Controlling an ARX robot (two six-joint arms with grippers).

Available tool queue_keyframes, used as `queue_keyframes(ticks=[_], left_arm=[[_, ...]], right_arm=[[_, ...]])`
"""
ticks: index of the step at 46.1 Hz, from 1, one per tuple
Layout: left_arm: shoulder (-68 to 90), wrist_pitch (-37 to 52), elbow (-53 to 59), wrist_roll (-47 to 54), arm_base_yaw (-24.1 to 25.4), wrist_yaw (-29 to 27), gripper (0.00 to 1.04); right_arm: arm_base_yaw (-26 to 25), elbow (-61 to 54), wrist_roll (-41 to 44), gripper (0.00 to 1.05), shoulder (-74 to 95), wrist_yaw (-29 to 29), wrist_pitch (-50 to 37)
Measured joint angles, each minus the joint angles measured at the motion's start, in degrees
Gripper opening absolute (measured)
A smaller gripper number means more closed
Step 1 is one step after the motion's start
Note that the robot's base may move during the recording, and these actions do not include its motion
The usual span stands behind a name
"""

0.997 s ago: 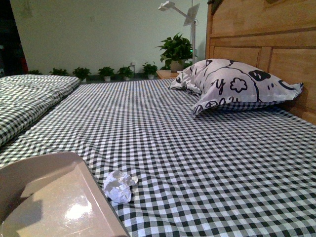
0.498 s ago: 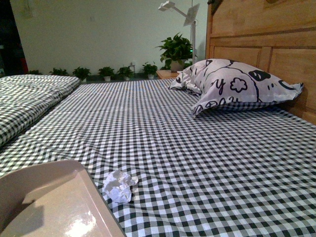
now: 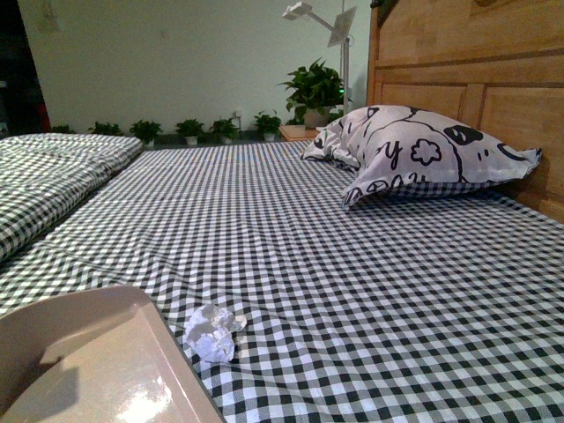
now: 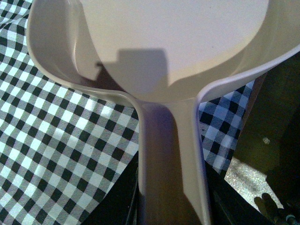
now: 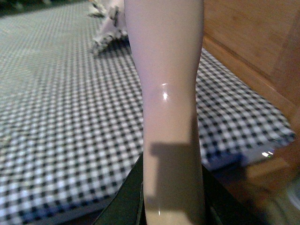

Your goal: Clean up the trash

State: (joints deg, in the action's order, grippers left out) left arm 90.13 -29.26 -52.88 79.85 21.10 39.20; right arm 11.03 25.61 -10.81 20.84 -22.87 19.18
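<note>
The trash (image 3: 212, 331) is a small crumpled white paper ball lying on the black-and-white checked bed sheet (image 3: 352, 264), near the front left. A beige dustpan (image 3: 97, 370) sits just left of it, its rim close to the paper. My left gripper (image 4: 171, 206) is shut on the dustpan (image 4: 173, 56) handle; the pan is empty. My right gripper (image 5: 171, 206) is shut on the beige brush handle (image 5: 168, 93), held over the bed's edge near the wooden headboard. Neither gripper shows in the front view. The brush bristles are out of view.
A large white pillow with black cartoon print (image 3: 423, 150) lies at the back right against the wooden headboard (image 3: 476, 62). A folded checked duvet (image 3: 44, 176) lies at the left. Potted plants (image 3: 313, 88) and a lamp stand beyond the bed.
The dustpan has dropped slightly lower in the front view, its far rim sitting lower than a second ago. The paper ball has not moved.
</note>
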Motion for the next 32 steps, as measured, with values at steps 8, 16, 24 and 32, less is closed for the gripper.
queue_keyframes(ticks=[8,16,24,32], left_arm=[[0.00,0.00,0.00,0.00,0.00,0.00,0.28],[0.00,0.00,0.00,0.00,0.00,0.00,0.28],[0.00,0.00,0.00,0.00,0.00,0.02,0.28],[0.00,0.00,0.00,0.00,0.00,0.00,0.28]], right_arm=[[-0.33,4.39,0.28,0.19,12.70,6.43,0.04],[-1.03,10.67,3.32,0.19,29.62,13.70,-9.75],[0.68,17.97,8.11,0.19,50.07,16.50,-18.32],[3.48,23.58,11.26,0.19,63.60,16.39,-19.08]])
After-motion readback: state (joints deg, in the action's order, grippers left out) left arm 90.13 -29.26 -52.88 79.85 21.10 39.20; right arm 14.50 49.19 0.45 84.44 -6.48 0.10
